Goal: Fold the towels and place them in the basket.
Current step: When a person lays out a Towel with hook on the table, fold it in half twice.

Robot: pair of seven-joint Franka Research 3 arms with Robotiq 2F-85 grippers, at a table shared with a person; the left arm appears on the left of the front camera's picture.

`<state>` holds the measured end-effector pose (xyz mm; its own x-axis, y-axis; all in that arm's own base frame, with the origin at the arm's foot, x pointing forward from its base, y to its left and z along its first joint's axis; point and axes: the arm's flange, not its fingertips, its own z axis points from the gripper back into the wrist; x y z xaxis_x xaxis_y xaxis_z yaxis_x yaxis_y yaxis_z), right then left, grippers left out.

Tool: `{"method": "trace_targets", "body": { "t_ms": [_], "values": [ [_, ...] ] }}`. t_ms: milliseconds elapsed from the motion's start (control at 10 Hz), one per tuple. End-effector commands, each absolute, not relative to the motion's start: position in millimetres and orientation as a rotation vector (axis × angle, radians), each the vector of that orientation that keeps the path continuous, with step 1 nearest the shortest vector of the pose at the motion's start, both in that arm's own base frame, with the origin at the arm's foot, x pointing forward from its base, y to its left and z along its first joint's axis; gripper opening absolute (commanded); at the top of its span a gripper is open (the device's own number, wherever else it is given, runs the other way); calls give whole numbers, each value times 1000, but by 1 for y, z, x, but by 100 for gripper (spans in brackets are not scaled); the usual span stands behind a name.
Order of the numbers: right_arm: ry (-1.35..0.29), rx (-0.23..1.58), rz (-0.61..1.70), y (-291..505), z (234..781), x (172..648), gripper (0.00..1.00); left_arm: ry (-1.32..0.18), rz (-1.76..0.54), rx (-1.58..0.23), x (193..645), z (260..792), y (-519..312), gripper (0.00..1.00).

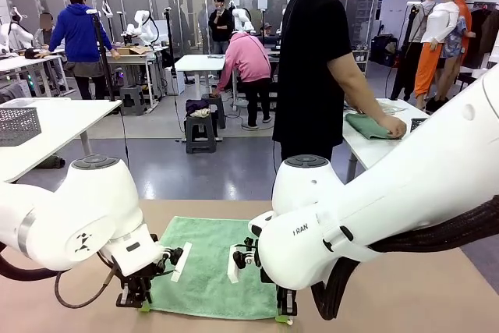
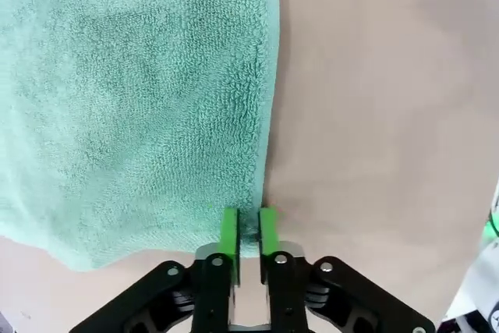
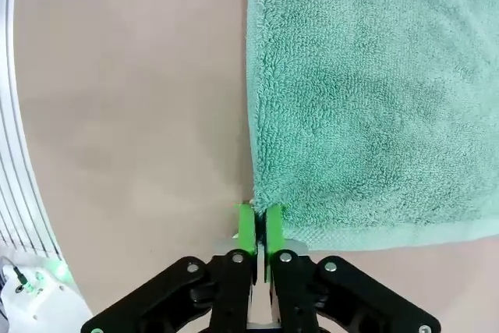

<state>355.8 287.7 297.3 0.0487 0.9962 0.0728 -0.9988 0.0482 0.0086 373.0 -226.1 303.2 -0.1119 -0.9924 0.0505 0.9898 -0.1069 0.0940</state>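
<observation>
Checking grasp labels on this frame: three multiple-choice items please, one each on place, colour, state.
1. Where do the left gripper and right gripper hold the towel? A) its two near corners B) its far edge C) its middle
2. The towel's colour? A) cream-white B) mint green C) dark grey
3. How does the towel lie on the table? A) folded in half B) rolled up C) spread flat
Answers: 1 A, each wrist view shows pads pinched on a corner; 2 B, mint in every view; 3 C, it lies flat in the front view.
</observation>
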Motion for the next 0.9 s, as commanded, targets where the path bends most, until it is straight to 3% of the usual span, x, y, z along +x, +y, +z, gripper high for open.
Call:
{"method": "trace_targets", "body": {
  "t_ms": [0,800],
  "values": [
    [-43,22,1507,288,296,353,0,-110,-1695,44,379,304,-229,0],
    [-41,-25,1555,287,329,355,0,-51,-1691,47,357,324,-234,0]
  ]
}}
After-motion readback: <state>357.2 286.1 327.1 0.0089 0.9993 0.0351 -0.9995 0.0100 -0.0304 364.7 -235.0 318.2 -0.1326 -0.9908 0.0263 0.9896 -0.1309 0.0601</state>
